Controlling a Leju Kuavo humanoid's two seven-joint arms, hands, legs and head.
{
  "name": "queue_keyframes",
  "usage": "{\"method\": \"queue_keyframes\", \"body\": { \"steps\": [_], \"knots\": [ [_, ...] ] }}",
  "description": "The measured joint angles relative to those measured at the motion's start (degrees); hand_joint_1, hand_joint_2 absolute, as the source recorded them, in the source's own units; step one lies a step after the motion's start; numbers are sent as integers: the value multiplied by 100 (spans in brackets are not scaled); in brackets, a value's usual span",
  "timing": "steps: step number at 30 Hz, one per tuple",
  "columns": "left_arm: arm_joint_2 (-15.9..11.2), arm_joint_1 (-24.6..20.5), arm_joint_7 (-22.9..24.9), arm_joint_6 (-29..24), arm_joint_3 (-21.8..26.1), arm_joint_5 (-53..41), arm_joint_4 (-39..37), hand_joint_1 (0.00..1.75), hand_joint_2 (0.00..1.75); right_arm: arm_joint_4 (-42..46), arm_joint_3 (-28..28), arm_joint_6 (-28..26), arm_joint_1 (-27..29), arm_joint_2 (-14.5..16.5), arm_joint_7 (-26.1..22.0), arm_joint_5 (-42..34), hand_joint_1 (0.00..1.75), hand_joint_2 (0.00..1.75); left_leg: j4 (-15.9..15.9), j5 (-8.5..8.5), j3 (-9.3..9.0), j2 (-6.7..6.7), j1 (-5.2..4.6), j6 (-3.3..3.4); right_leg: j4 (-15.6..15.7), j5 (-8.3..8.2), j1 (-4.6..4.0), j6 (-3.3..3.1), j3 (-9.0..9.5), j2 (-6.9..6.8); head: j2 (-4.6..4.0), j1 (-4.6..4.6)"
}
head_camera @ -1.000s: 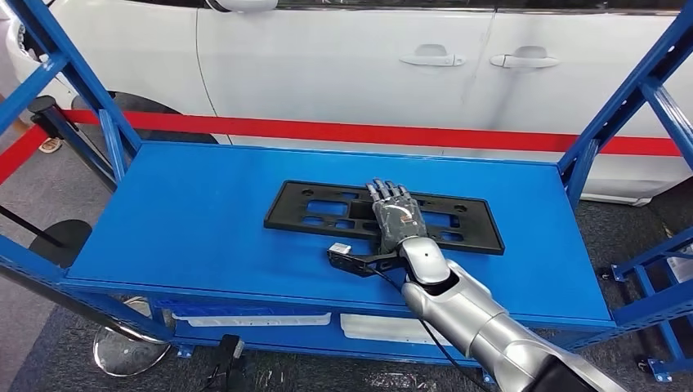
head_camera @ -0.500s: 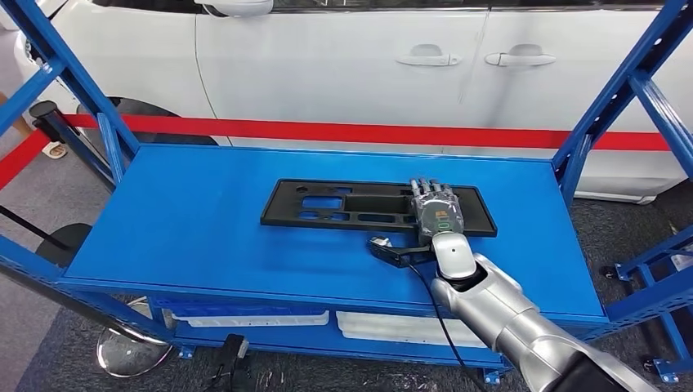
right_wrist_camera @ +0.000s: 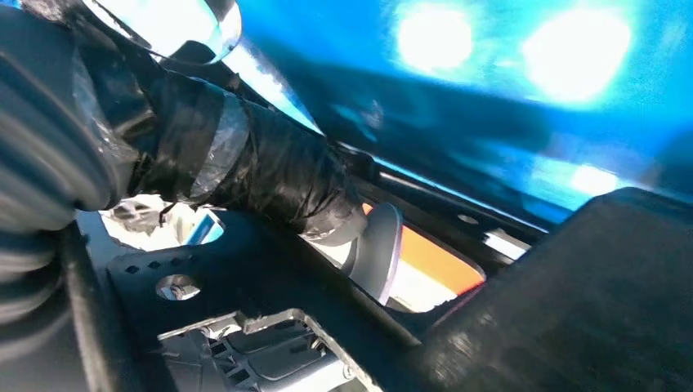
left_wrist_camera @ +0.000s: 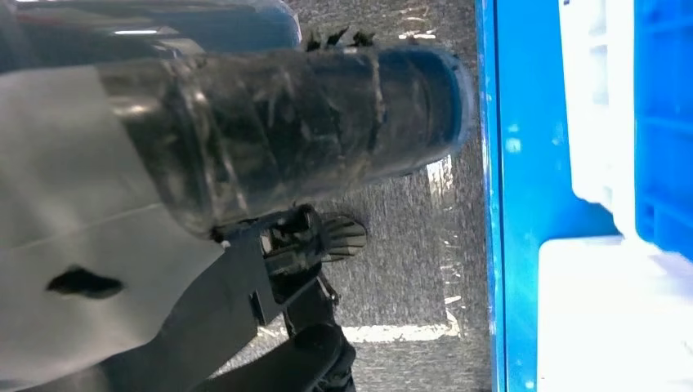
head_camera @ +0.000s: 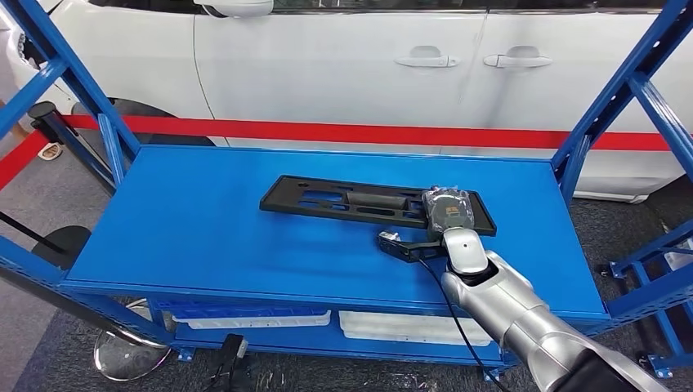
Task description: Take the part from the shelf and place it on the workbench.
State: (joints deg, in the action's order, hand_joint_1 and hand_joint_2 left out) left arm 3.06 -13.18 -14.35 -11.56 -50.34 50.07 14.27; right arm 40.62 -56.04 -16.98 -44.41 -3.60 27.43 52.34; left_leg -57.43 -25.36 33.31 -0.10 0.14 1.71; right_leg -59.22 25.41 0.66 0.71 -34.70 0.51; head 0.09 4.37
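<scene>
Black plastic, long and flat with slotted cut-outs, the part (head_camera: 368, 201) lies on the blue top shelf (head_camera: 204, 220) of the rack, toward the shelf's right half, its long side running across the view. Its right end sits under the right hand (head_camera: 449, 211). That hand, wrapped in a clear film over dark fingers, sits on the part's right end with the fingers curled down over the far edge; from the head view it grips the part there. In the right wrist view a taped dark finger (right_wrist_camera: 253, 175) presses along a bar of the part (right_wrist_camera: 270, 278), and the blue shelf surface glares behind it. The silver right arm (head_camera: 515, 314) reaches in from the lower right, a black cable trailing from the wrist and a small black bracket (head_camera: 404, 245) jutting out beside the hand just above the shelf.

Blue uprights (head_camera: 621, 106) frame the rack on both sides. Behind it stands a white car (head_camera: 368, 65), with a red strip (head_camera: 327, 131) running across at shelf height. White trays (head_camera: 392, 327) sit on the lower level. The left wrist view looks down at grey floor and the rack's blue edge; whether the left hand's fingers are apart or together cannot be told.
</scene>
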Motion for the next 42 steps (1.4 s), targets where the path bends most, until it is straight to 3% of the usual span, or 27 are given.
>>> {"method": "queue_keyframes", "body": {
  "steps": [2,4,5,6,7,9,11,14,16,19,20,21,22,24,26,29,31,32,34,36,37,38,40,42],
  "knots": [
    [0,-11,1,-8,-1,-6,0,0,0,-12,19,-17,10,-27,-21,-21,175,175,92,65,-35,15,33,70,-386,251,-3,42,-175,-7,0,-18],
    [0,-13,1,-11,-2,-8,0,0,0,-29,26,-19,32,-49,-26,-25,175,175,91,81,-9,17,22,99,-1112,597,-1,65,-519,-12,0,-30],
    [1,-8,1,-11,-2,-8,0,0,0,-37,27,-27,46,-56,-35,-26,175,175,79,80,5,17,21,99,-1378,671,1,77,-648,-14,0,-31],
    [1,-2,1,-11,-2,-8,0,0,0,-42,29,-48,56,-61,-52,-31,175,175,63,75,15,16,21,96,-1458,640,7,88,-686,-17,0,-31],
    [2,1,-3,-11,-1,-8,0,0,0,-43,33,-87,60,-63,-82,-39,175,175,40,65,19,12,24,89,-1304,504,17,95,-608,-20,0,-32],
    [2,1,-21,-11,-1,-8,0,0,0,-44,43,-213,61,-65,-159,-60,175,175,-31,25,33,0,24,47,-582,163,39,89,-242,-26,0,-32],
    [2,-5,-59,-11,-2,-8,0,0,0,-36,51,-362,69,-63,-227,-58,175,175,-110,-14,73,-16,7,-18,-89,29,33,48,-2,-24,0,-25],
    [2,4,-184,-11,-1,-8,0,0,0,-3,55,-638,110,-62,-308,9,175,175,-130,-12,119,-22,6,-107,-17,9,17,-52,10,-24,0,-23],
    [1,13,-320,-16,0,-9,0,0,0,75,63,-917,163,-73,-374,103,175,175,-314,-152,211,-19,23,-172,22,-30,43,-121,15,-37,0,-3],
    [0,40,-532,-70,0,-18,0,0,0,297,112,-1478,357,-144,-442,340,175,175,-1276,-647,650,-15,57,-255,36,-50,58,-160,-7,-57,0,26],
    [0,61,-573,-88,0,-22,0,0,0,392,139,-1616,432,-168,-450,404,175,175,-1551,-726,779,-14,66,-271,30,-50,58,-162,-18,-54,0,26],
    [0,80,-599,-101,0,-24,0,0,0,484,168,-1695,492,-189,-455,444,175,175,-1646,-699,826,-14,70,-277,24,-48,59,-161,-25,-46,0,28],
    [0,90,-616,-111,0,-25,0,0,0,565,192,-1736,533,-206,-463,476,175,175,-1520,-569,771,-14,72,-272,18,-46,60,-157,-27,-37,0,28],
    [-3,89,-654,-154,0,-23,0,0,87,720,240,-1825,594,-232,-492,613,175,175,-806,-196,448,-12,70,-231,14,-37,61,-141,-21,-25,0,27],
    [-8,91,-714,-234,0,-12,0,0,175,976,362,-2009,714,-258,-593,982,175,175,-231,-17,184,-17,43,-177,16,-40,44,-97,-38,-23,0,26],
    [-16,165,-886,-403,0,67,-1,0,175,1878,796,-2217,1158,-271,-978,1947,175,175,-103,-17,135,-31,17,-104,50,-55,31,-1,-46,-27,0,19],
    [-26,214,-1014,-528,1,156,-1,0,175,2691,1110,-2261,1497,-266,-1162,2427,175,175,-38,9,99,-31,38,-30,-47,45,38,52,-84,-31,0,11],
    [-32,226,-1057,-578,4,196,-2,0,175,3077,1253,-2268,1643,-264,-1194,2524,175,175,-8,23,81,-32,50,10,-250,184,37,66,-170,-31,0,4],
    [-44,259,-1090,-634,20,267,-2,0,175,3812,1520,-2274,1910,-266,-1242,2498,175,175,0,19,70,-41,46,64,-949,554,40,69,-478,-31,0,-9],
    [-60,320,-1087,-637,45,326,-2,0,175,4485,1740,-2285,2128,-268,-1379,2277,175,175,-16,1,65,-52,36,86,-1513,728,40,73,-742,-30,0,-9],
    [-67,356,-1084,-637,59,354,-2,0,175,4817,1841,-2290,2227,-268,-1513,2095,175,175,-31,-13,63,-55,33,84,-1511,654,40,70,-745,-30,0,-10],
    [-74,386,-1081,-644,72,381,-2,0,175,5144,1947,-2295,2323,-264,-1699,1875,175,175,-55,-31,60,-58,32,76,-1291,489,41,60,-644,-31,0,-10],
    [-82,421,-1084,-692,100,444,-2,0,175,5753,2150,-2295,2508,-238,-2134,1380,175,175,-130,-87,70,-63,20,33,-549,152,35,24,-276,-33,0,-13],
    [-96,435,-1090,-762,141,497,-2,0,175,6252,2283,-2297,2660,-197,-2420,963,175,175,-197,-121,91,-64,-2,-21,-138,49,19,-5,-65,-30,0,-5]
  ]
}}
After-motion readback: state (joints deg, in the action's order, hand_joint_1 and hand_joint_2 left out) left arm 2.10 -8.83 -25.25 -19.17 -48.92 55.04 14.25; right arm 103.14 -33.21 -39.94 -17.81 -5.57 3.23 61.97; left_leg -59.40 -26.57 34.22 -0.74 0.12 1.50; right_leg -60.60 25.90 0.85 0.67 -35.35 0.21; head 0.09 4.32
